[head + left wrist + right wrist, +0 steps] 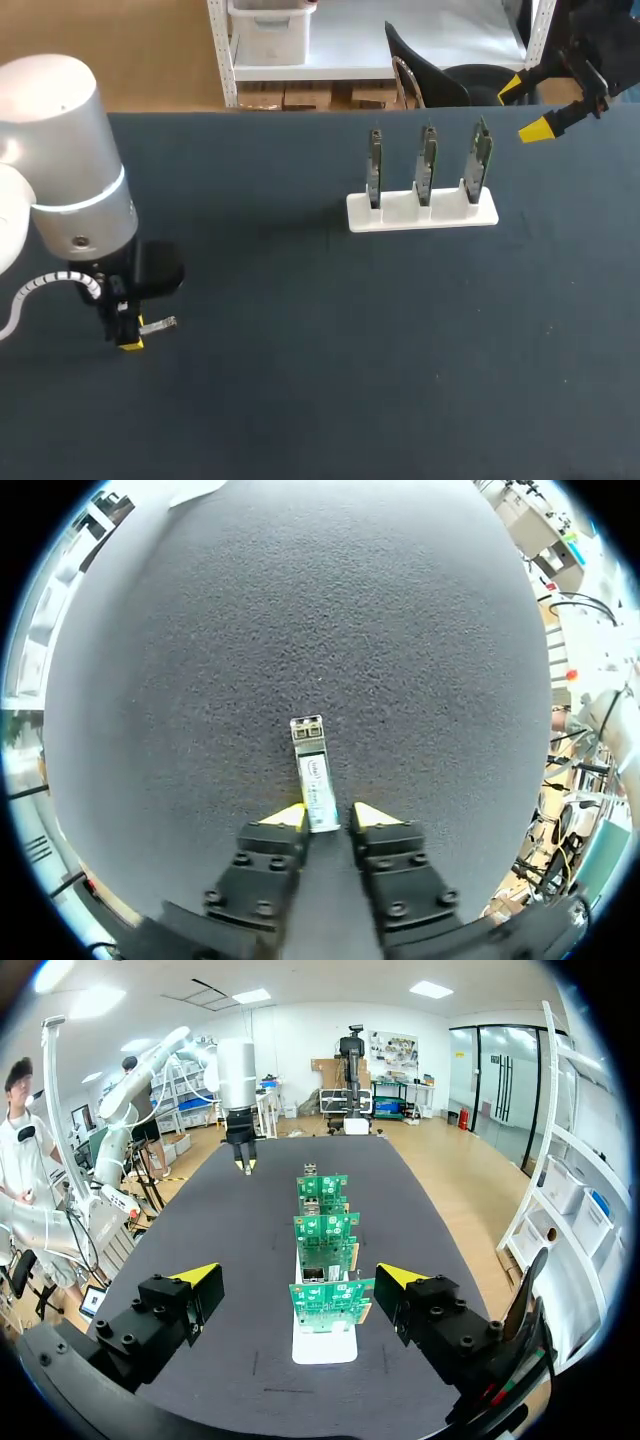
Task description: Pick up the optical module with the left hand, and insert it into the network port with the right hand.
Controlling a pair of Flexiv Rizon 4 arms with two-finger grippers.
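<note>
Left end effector (pixel 328 817), fingers apart, straddles the optical module (pixel 313 765); if you close off-centre, it may twist and slip.

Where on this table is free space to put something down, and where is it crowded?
The widest bare patch of table is the near middle, between the left end effector at the optical module and the white stand. The far left is free too. Crowded: the stand's three circuit boards, right end effector close by.
</note>
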